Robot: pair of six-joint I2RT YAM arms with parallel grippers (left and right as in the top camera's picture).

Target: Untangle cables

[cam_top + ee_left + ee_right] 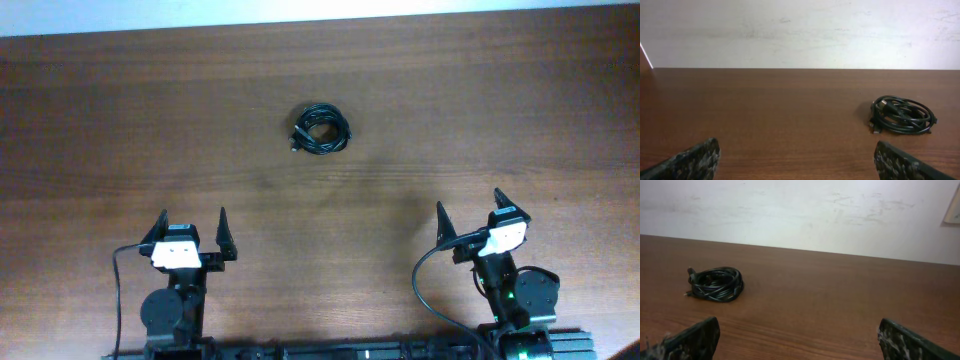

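Observation:
The cables (320, 129) are thin black cords coiled together in one small bundle on the brown wooden table, a little behind its middle. The bundle also shows at the right of the left wrist view (902, 115) and at the left of the right wrist view (715, 284). My left gripper (190, 232) is open and empty near the front left, well short of the bundle. My right gripper (470, 214) is open and empty near the front right, also far from it. Both sets of fingertips frame bare wood in the wrist views (800, 162) (800, 340).
The table (500, 110) ends at a white wall along the far edge (320, 12). Thick black wires (425, 285) run from the arm bases at the front edge. Nothing else lies on the wood.

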